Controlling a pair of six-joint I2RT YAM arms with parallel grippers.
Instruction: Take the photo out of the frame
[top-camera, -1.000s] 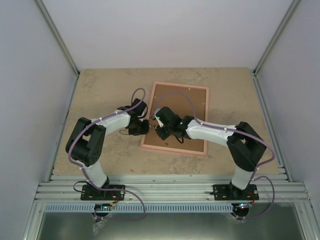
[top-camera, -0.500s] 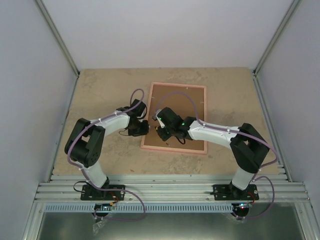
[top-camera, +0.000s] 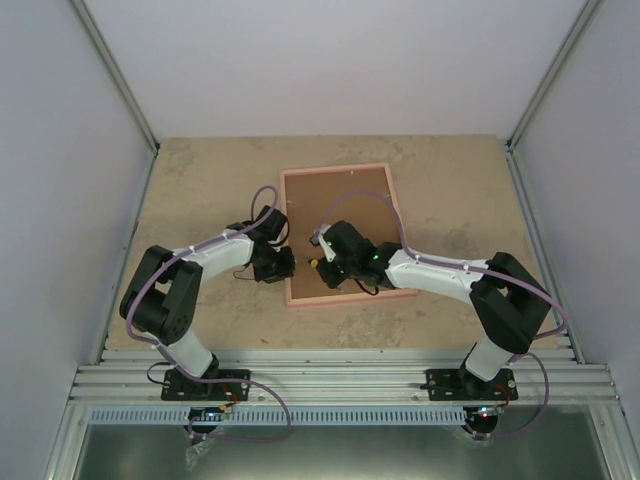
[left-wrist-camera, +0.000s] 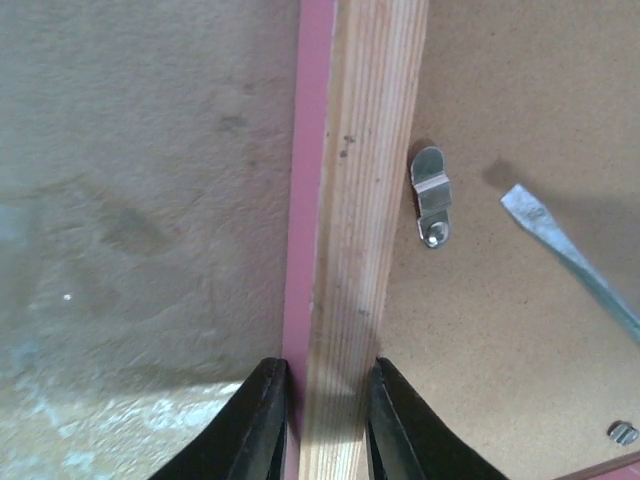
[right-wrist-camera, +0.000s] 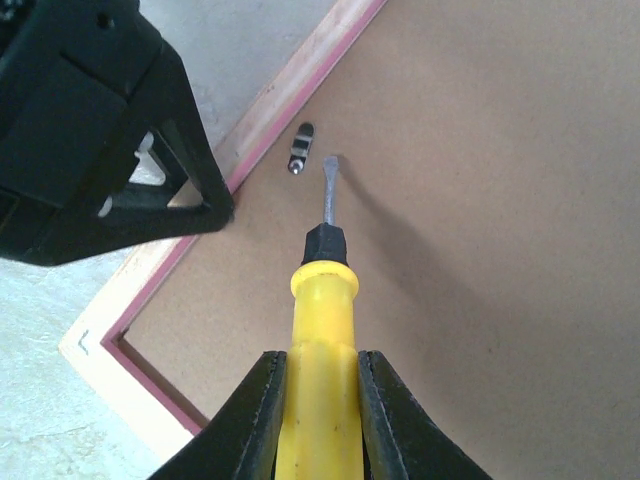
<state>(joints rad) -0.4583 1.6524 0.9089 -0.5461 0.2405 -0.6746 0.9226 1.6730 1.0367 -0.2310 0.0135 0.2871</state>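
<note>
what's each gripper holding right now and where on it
The left gripper clamps the frame by its wooden side rail; the right gripper holds the screwdriver by its yellow handle.

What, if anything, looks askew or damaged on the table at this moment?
Nothing looks damaged. The pink frame lies face down, brown backing up, slightly skewed to the table edges. The left gripper clamps its edge; the right gripper holds a yellow screwdriver with its tip beside a metal clip.

The frame (top-camera: 335, 169) lies back-up mid-table (top-camera: 200, 180). The left gripper (left-wrist-camera: 325, 372) grips its left rail. The screwdriver (right-wrist-camera: 324, 262) in the right gripper (right-wrist-camera: 318, 362) points just beside a clip (right-wrist-camera: 300, 148) on its back.
</note>
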